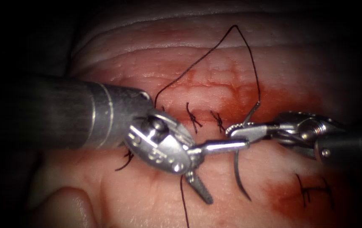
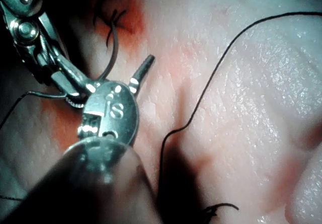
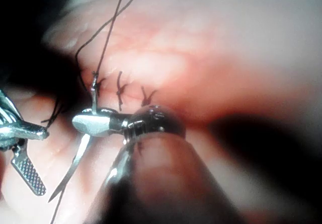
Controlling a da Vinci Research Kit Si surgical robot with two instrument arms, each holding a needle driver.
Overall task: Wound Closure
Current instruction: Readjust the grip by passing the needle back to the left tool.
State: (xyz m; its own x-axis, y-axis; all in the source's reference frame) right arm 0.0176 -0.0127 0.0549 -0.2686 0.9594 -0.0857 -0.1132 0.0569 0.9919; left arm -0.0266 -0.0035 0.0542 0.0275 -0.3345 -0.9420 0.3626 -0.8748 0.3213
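— Pale tissue [image 1: 214, 71] carries all of it, wet with red fluid [image 1: 286, 101] around the stitched cut [image 1: 206, 120]. What holds the needle?

— The right tool [image 1: 236, 130], jaws clamped on the needle [image 1: 241, 177] somewhere along the middle of its curve. The blunt end, where the thread [image 1: 236, 31] joins, stands up above the jaws; the pointed end hangs below them, over the tissue on the near side of the cut. As far as I can judge the needle is free, not in the tissue.

— And the left tool [image 1: 221, 169]?

— Jaws apart, holding nothing. One jaw reaches towards the right tool's tip and nearly touches it; the other points down towards the near edge of the tissue.

— What could go wrong?

— Three things, in my judgement. The left tool's upper jaw lies so close to the right tool that any sideways shift could knock the needle and twist it in its grip. The thread makes a tall loop towards the far edge of the tissue and comes down beside the left tool's wrist; a loose strand there could snag on the open jaws. And the point hangs just above the tissue, so a dip of the right tool would scratch it.

— The knots [image 1: 193, 120]?

— Close by; a tug on the thread may strain them.
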